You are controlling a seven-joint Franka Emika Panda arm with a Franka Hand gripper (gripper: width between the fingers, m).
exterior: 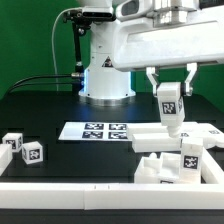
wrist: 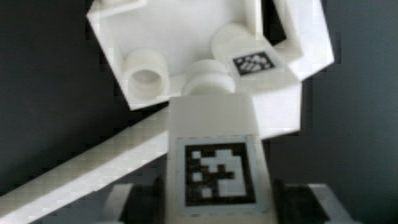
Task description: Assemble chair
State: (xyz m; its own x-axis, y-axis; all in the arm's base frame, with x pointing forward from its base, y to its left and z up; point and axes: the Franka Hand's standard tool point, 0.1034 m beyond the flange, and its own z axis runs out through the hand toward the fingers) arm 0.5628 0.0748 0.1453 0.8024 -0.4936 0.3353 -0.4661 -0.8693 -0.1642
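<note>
Bearing a black-and-white tag (exterior: 170, 101), chair leg (exterior: 171, 122) between fingers (exterior: 152, 82).

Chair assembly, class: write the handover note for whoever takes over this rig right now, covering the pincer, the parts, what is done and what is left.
Pincer: closed on an upright tagged white block.
Parts: the block hangs over a pegged white panel at the exterior view's right. Small tagged pieces lie loose at its left.
Done: block lifted. Joints among the other parts cannot be told.
Left: probably seat the block, then add the loose pieces.
</note>
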